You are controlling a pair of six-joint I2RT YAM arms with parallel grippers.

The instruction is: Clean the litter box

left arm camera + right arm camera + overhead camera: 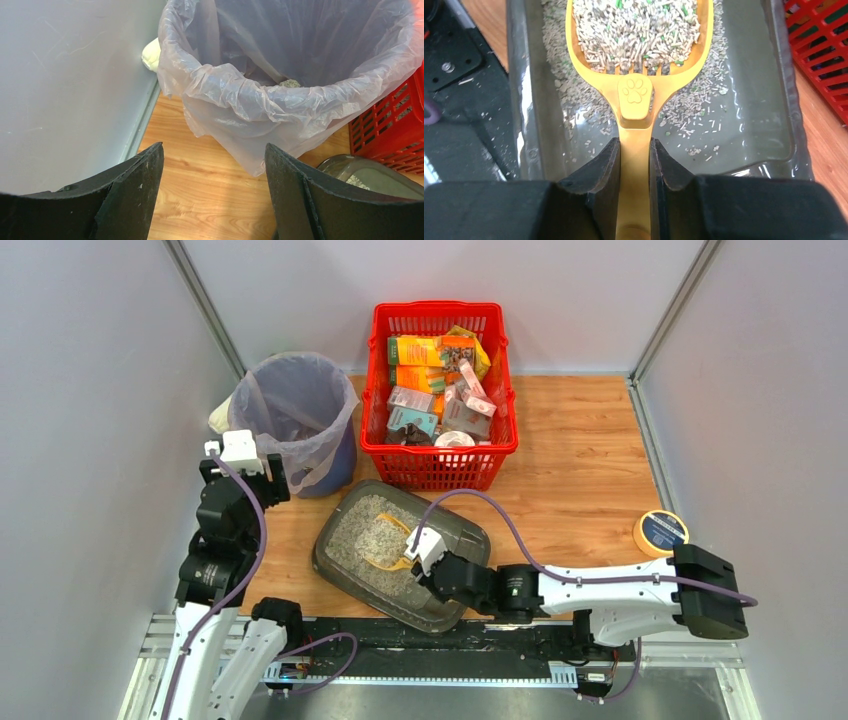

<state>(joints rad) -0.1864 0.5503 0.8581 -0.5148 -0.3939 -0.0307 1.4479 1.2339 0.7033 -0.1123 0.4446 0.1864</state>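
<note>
Right fingers [601, 175] clamp the yellow scoop [636, 95] in the litter box [749, 125]; left fingers [135, 185] spread wide facing the bin [260, 95]

On the wooden tabletop [580, 460] the litter box [458, 530] lies at a slant, its pale litter heaped toward the far left end. A yellow scoop [392, 545] rests in that litter, and the right gripper [412, 558], reaching in from the right, seems to hold its handle, though its fingers are hidden. Just behind the tray stands a red basket [437, 310] full of packets. A bag-lined bin [250, 385] stands just left of it. The left gripper [245, 458] hangs beside the bin. A yellow round tin [660, 532] sits far right.
</note>
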